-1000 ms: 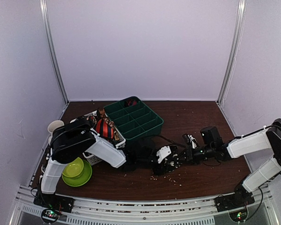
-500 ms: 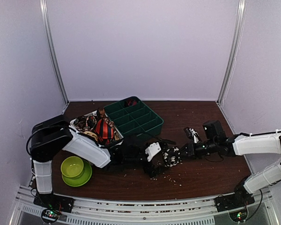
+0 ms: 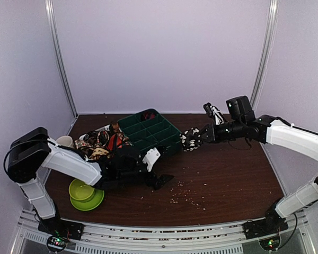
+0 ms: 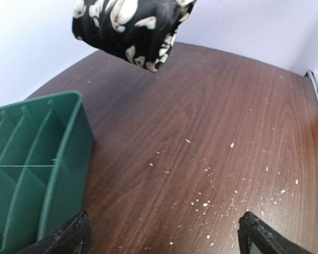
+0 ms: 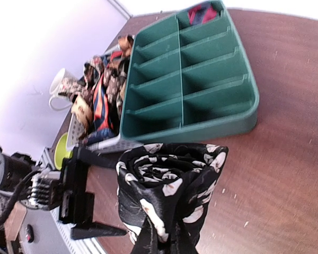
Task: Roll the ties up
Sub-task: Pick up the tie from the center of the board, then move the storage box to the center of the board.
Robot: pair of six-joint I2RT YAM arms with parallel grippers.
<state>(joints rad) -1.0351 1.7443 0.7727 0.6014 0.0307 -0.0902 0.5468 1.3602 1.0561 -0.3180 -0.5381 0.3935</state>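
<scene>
A rolled black tie with cream flowers [image 3: 190, 140] hangs above the table by the green tray's right corner, and my right gripper [image 3: 199, 136] is shut on it. The right wrist view shows the roll [image 5: 169, 185] filling the foreground and hiding the fingers. It also shows at the top of the left wrist view, as the roll [image 4: 130, 26]. My left gripper [image 3: 161, 181] lies low over the table, open and empty, its fingertips [image 4: 69, 238] wide apart. More ties [image 3: 103, 142] are heaped in a white basket [image 3: 90, 137]. A red tie [image 3: 147, 115] lies in the tray's far compartment.
The green divided tray [image 3: 164, 147] stands at centre back. A lime bowl on a plate [image 3: 85, 191] sits front left, under my left arm. A cup [image 3: 63, 141] is by the left wall. Pale crumbs [image 3: 183, 197] dot the wooden table.
My left gripper opened, let go of the rolled tie and drew back left. My right gripper lifted the roll off the table, up and back toward the tray.
</scene>
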